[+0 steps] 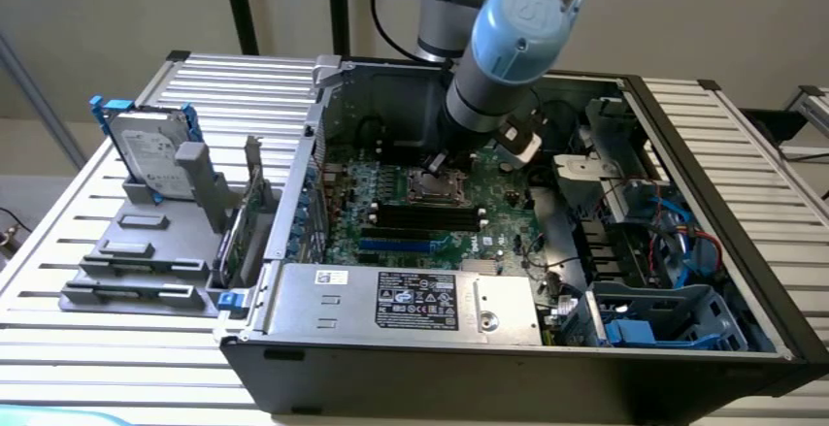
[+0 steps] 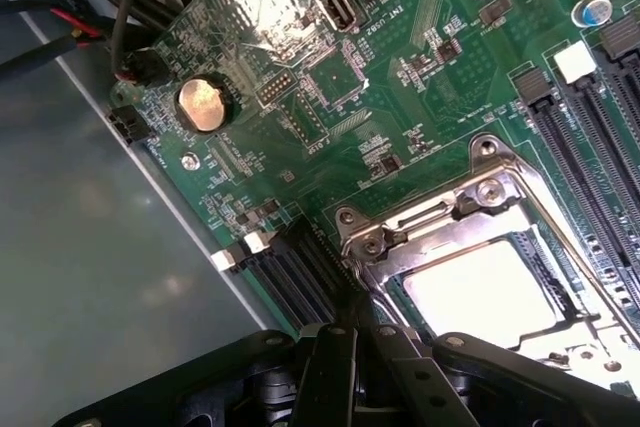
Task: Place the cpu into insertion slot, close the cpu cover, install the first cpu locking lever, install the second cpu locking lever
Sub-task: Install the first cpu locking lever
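Wrist view shows the gripper [image 2: 355, 347], fingers closed on nothing, beside the cpu cover [image 2: 470, 217], which frames the cpu [image 2: 480, 287]; memory slots [image 2: 600, 147] flank it.

In the exterior view the arm [image 1: 499, 38] is cut off by the top edge, and its lower end stands in front of the far part of the green board [image 1: 388, 193], so the gripper's fingertips there are too small to tell apart. The socket [image 1: 434, 188] below it is too small to tell whether its cover is down or whether a chip lies inside. In the wrist view the gripper [image 2: 345, 372] runs off the picture's edge, and it hides one side of the silver cover [image 2: 480, 217], while glare washes out the pale chip [image 2: 480, 292].
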